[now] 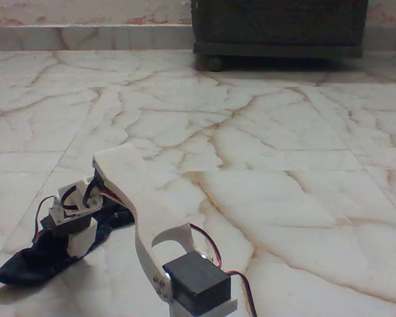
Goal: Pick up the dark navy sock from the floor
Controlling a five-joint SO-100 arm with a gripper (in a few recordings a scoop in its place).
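claw [79, 246] down on sock [33, 261] on floor [251, 152]; its grip state can't be told.

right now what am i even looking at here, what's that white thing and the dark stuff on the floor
The white thing is a small robot arm, seen by one still camera standing low on the floor, a glossy marble with brown veins. The arm bends down to the left, where its gripper reaches onto a limp dark navy sock lying flat. Whether the gripper has closed on the sock cannot be told. The black block near the camera is one of the arm's motors. Behind stands a dark piece of furniture.
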